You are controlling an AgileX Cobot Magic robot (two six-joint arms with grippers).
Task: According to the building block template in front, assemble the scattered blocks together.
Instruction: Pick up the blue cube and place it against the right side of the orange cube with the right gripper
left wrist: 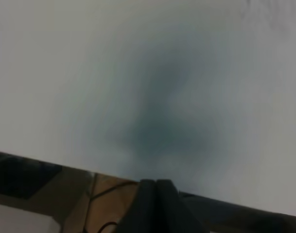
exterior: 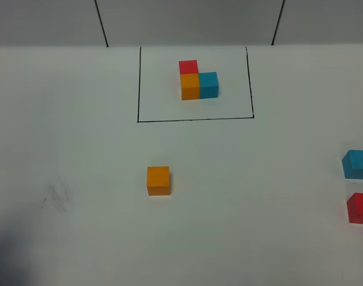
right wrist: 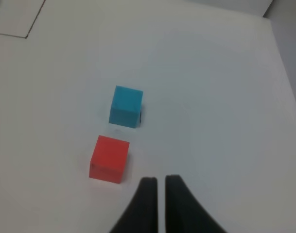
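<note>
The building block template (exterior: pixel 198 80) is a red, orange and blue L-shaped cluster inside a black drawn rectangle at the back. The loose orange cube (exterior: pixel 158 180) lies mid-table. The loose light blue cube (exterior: pixel 357 164) and red cube (exterior: pixel 360 208) lie at the right edge, and both also show in the right wrist view, blue (right wrist: pixel 126 106) and red (right wrist: pixel 109 158). My right gripper (right wrist: pixel 160 180) is shut and empty, held high over the table, well away from the red cube. My left gripper (left wrist: pixel 156 184) looks shut and empty over bare table. Neither gripper shows in the exterior view.
The white table (exterior: pixel 258 196) fills the view, with a faint smudge (exterior: pixel 59 196) at the left. The left wrist view is blurred and shows the table's edge (left wrist: pixel 65 166) with floor and cables beyond. A corner of the drawn rectangle (right wrist: pixel 28 34) shows in the right wrist view.
</note>
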